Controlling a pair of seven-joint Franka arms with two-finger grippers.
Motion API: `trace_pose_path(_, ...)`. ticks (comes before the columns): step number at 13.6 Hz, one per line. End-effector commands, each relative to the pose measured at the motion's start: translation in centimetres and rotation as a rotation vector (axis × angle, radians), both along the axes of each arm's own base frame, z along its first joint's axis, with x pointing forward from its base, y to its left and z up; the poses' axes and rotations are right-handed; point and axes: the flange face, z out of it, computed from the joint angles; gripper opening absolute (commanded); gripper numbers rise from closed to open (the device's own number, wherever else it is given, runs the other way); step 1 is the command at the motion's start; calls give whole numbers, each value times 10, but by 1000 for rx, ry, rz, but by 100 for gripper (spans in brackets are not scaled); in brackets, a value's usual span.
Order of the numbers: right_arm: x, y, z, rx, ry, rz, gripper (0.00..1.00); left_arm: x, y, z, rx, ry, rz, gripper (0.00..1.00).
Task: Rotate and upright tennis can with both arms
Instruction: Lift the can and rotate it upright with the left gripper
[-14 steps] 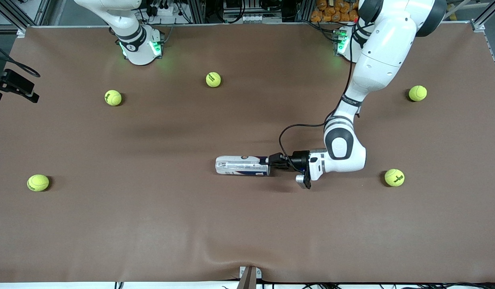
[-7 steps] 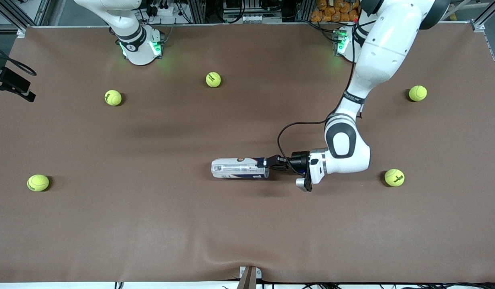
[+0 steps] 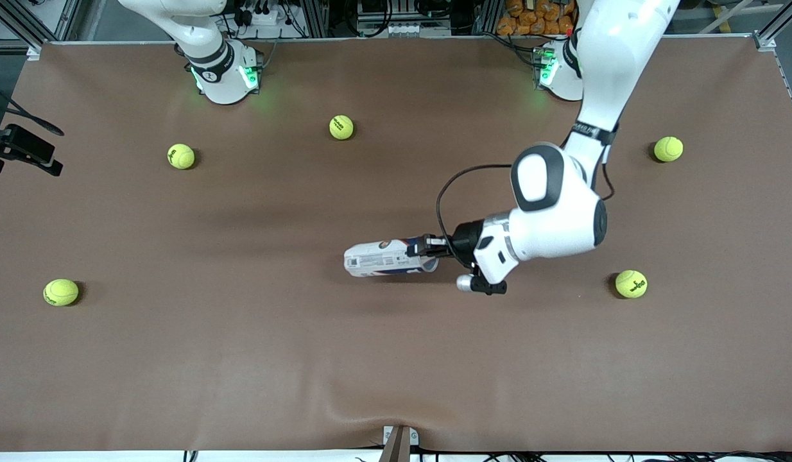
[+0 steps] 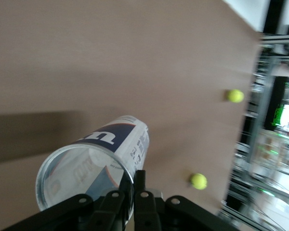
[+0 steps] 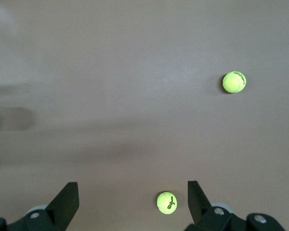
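Pinching the tennis can (image 3: 386, 258) by its open rim, the left gripper (image 3: 428, 247) needed a slow lift; the right gripper (image 5: 133, 204), fingers spread wide, waited above the table (image 3: 242, 359).

The front view looks down from high across the brown surface (image 3: 242, 359), facing both bases. The left wrist view sits close on the tennis can (image 4: 94, 166), which the front view shares (image 3: 386, 258). The right wrist view looks straight down from higher up.

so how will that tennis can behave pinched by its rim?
Left gripper pinches the open rim of the tennis can. It looks empty and clear, so probably light with walls that may flex. Held at one end, it could swing or slip; set down sideways, it would likely roll.
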Motion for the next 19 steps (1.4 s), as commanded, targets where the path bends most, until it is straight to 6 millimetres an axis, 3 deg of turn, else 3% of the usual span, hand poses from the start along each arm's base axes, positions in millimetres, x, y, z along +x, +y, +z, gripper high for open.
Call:
trace_pose_path(1, -1, -7, 8, 4, 2, -28, 100, -12, -34, 51, 221, -33, 89, 0)
trace_pose_path(4, -4, -9, 6, 1, 17, -30, 100, -44, -67, 59, 379, 37, 102, 0)
trace_pose_path(5, -4, -15, 5, 7, 18, -36, 100, -56, -74, 70, 434, 30, 127, 0)
trace_pose_path(9, -9, -13, 5, 4, 45, -30, 100, -98, -109, 71, 629, 30, 189, 0)
trace_pose_path(12, -8, -8, 6, 4, 43, -24, 100, -117, -129, 60, 680, 29, 204, 0)
trace_pose_path(14, -8, -7, 6, 5, 42, -22, 100, -125, -141, 38, 719, 33, 206, 0)
trace_pose_path(19, -7, -7, 4, 4, 45, -18, 100, -134, -151, 9, 775, 31, 209, 0)
